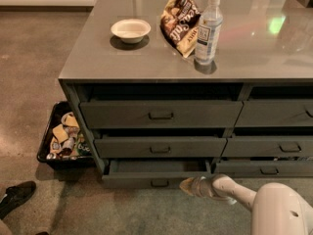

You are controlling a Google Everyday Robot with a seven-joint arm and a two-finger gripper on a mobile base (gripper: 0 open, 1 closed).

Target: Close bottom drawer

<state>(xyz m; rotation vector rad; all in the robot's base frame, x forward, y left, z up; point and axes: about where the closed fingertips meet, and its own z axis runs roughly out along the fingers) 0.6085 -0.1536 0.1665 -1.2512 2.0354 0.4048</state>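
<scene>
Gripper (192, 186) noted low down, near the floor, at the end of my smooth white arm (234, 192), in front of the right part of the bottom drawer (129, 181). It is shut, but I cannot tell whether its tan tip touches the drawer front. Bottom drawer is the lowest of the left-hand stack of three. It is dark grey and wide, with a plain flat front and a small central pull handle (160, 183). It stands partly out, and a shallow strip of its bare grey inside shows above the front. Middle drawer (161, 147) and top drawer (161, 114) above it have taller fronts of the same matt grey, each with a like handle. Cabinet top (98, 58) is smooth, grey and glossy, with reflections. On it stand a round, shallow white bowl (130, 30), a crinkled snack bag (178, 21) lying flat, and an upright clear plastic bottle (208, 31) with a white cap, just beside the bag. A black rectangular bin (46, 148) full of small packets sits on the mottled concrete floor (29, 72) against the cabinet's left side. A black shoe (17, 197) shows at the lower left.
</scene>
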